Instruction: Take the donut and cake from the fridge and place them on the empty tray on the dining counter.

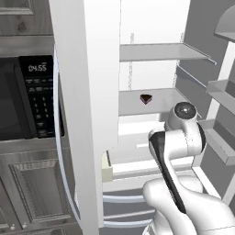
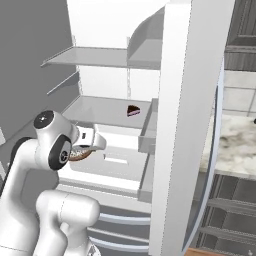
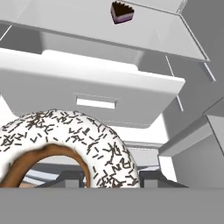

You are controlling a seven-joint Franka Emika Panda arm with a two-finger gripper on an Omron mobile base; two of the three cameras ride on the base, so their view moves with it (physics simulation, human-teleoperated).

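The donut (image 3: 65,140), white-glazed with dark sprinkles and a brown inner ring, sits right in front of the hand camera, and my gripper (image 3: 111,178) is shut on it. From the right base view the donut (image 2: 80,154) hangs under the hand (image 2: 92,142), just in front of the open fridge (image 2: 100,170). The cake (image 1: 146,98) (image 2: 132,111) (image 3: 121,12), a small dark wedge, rests on the fridge's middle shelf (image 1: 133,104), above and behind the gripper. The tray and the dining counter are out of view.
A white drawer front (image 3: 92,94) juts out below the cake's shelf. The open fridge doors (image 1: 87,92) (image 2: 185,125) flank the arm on both sides. A black microwave (image 1: 27,96) is built in at the left. A veined stone counter (image 2: 235,142) lies to the right.
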